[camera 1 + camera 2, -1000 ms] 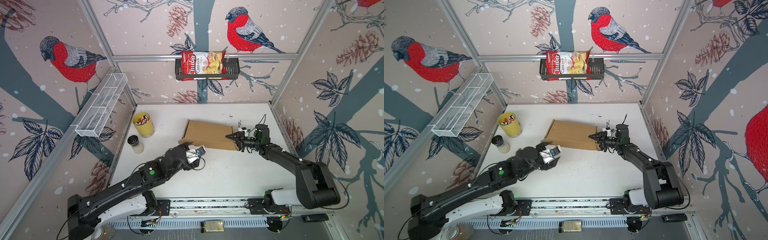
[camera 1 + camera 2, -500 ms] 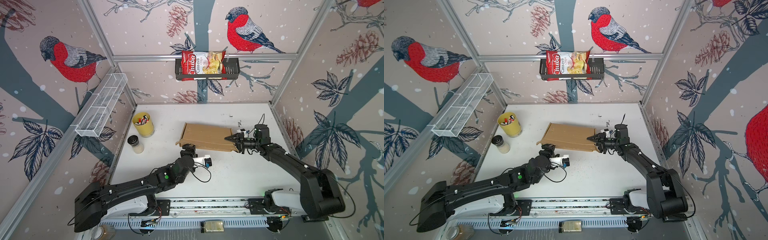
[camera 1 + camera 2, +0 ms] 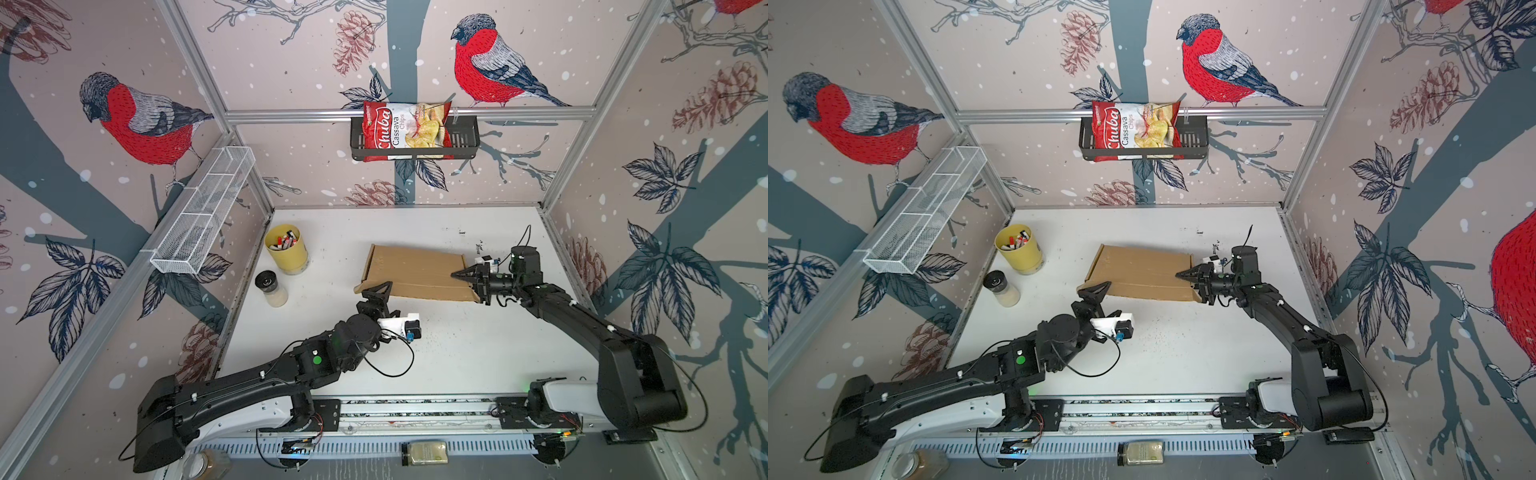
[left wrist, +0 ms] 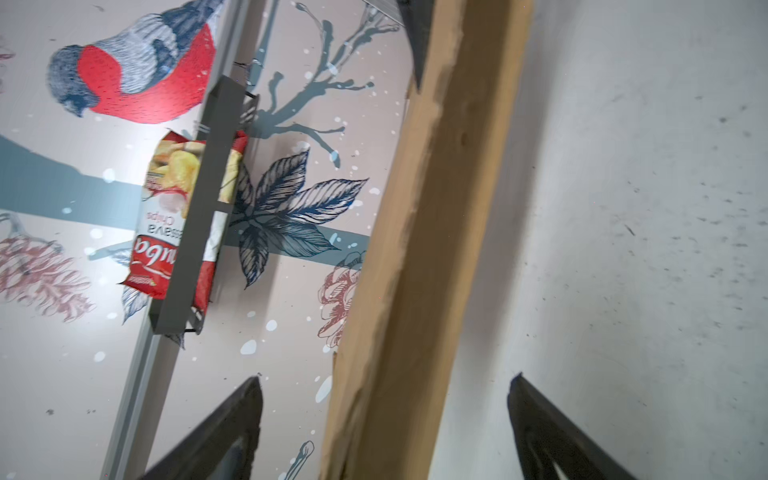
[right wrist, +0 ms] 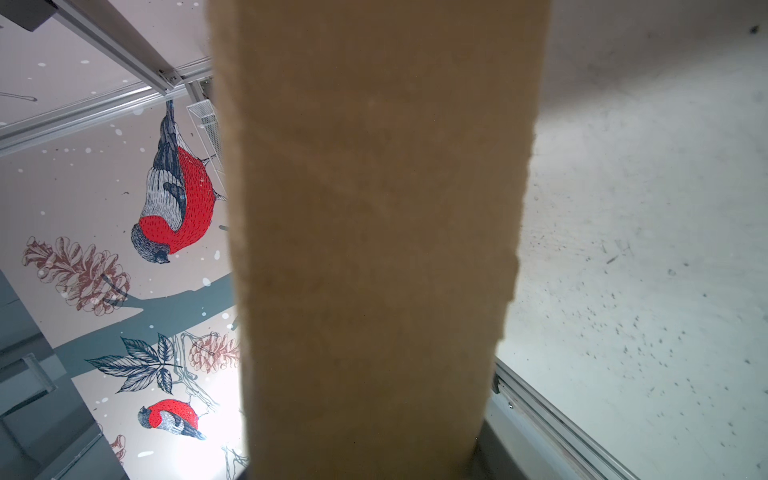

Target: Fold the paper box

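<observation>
Nearest the front edge of the white table (image 3: 457,353), the left claw (image 3: 377,289) reaches in from the near left. Its jaws stand wide apart around the near left corner of the paper box (image 3: 415,270), a shallow, flat rectangle of plain brown corrugated cardboard. In the left wrist view the cardboard edge (image 4: 436,208) runs between the two dark fingers (image 4: 232,424), with a gap on either side and neither one touching it.

The paper box is held up above the middle of the table, a little toward the right edge, with its long sides roughly along the table's width in both top views (image 3: 1142,270). At its right end the right claw (image 3: 455,275) comes in from the right edge, one pointed finger lying over the top face. It seems clamped on that end. The under finger is hidden, and in the right wrist view blurred cardboard (image 5: 374,249) fills the centre.

Near the left edge stands a small clear jar with a black lid (image 3: 272,286). Just beyond it is a yellow round cup of markers (image 3: 287,249).

A white wire mesh basket (image 3: 203,216) hangs on the left wall. On the back wall, a black metal basket (image 3: 465,137) holds a red bag of cassava chips (image 3: 403,131).
</observation>
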You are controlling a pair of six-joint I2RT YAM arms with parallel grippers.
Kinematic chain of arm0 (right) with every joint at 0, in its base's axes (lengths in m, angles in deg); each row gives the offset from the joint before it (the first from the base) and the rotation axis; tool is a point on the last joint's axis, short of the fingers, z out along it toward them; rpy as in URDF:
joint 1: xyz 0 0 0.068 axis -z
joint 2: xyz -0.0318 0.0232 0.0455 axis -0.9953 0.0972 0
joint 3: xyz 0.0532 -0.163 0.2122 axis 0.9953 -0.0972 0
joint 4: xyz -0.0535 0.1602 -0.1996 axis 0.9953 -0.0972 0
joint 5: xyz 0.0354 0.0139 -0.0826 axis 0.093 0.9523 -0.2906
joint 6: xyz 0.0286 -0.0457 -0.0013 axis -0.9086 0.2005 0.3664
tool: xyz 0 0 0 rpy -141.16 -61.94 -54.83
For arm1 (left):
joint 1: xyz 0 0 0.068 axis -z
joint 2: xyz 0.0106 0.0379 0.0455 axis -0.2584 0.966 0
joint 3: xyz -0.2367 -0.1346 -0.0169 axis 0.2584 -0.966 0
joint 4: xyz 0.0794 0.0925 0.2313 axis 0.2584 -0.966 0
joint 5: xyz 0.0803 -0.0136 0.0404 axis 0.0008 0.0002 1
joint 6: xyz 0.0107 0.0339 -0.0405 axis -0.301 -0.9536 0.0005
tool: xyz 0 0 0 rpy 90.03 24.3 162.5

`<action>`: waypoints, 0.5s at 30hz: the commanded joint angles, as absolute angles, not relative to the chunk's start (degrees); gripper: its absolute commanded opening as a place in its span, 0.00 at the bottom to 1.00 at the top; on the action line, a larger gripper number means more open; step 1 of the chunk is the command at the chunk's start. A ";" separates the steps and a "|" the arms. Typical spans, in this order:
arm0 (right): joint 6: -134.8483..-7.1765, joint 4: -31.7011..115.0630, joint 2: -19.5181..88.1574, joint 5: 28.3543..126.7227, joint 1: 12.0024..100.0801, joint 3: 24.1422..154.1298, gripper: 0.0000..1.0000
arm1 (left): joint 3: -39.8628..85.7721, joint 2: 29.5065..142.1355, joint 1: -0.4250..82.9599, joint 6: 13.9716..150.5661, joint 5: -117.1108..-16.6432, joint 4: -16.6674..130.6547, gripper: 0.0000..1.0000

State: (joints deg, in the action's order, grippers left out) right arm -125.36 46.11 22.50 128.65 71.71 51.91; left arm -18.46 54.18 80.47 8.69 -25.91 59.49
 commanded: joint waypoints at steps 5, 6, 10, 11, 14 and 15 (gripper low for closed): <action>-122.71 43.18 21.31 129.52 70.56 52.96 0.31 | -16.39 59.58 75.57 9.50 -25.30 62.67 0.94; -122.20 42.29 21.32 129.57 70.39 53.01 0.31 | -15.78 59.98 74.83 9.50 -25.65 62.79 0.93; -122.40 41.91 20.96 130.15 69.84 53.05 0.31 | -15.61 62.03 73.86 7.75 -28.37 62.96 0.90; -122.24 41.60 20.94 130.35 69.74 53.43 0.31 | -15.72 62.79 73.80 7.13 -28.12 62.95 0.89; -121.52 40.10 20.91 130.77 69.57 54.15 0.32 | -15.56 63.62 73.30 6.08 -28.22 62.73 0.82; -121.51 40.01 20.92 130.87 69.57 54.09 0.32 | -15.45 63.53 73.17 6.03 -28.62 62.66 0.81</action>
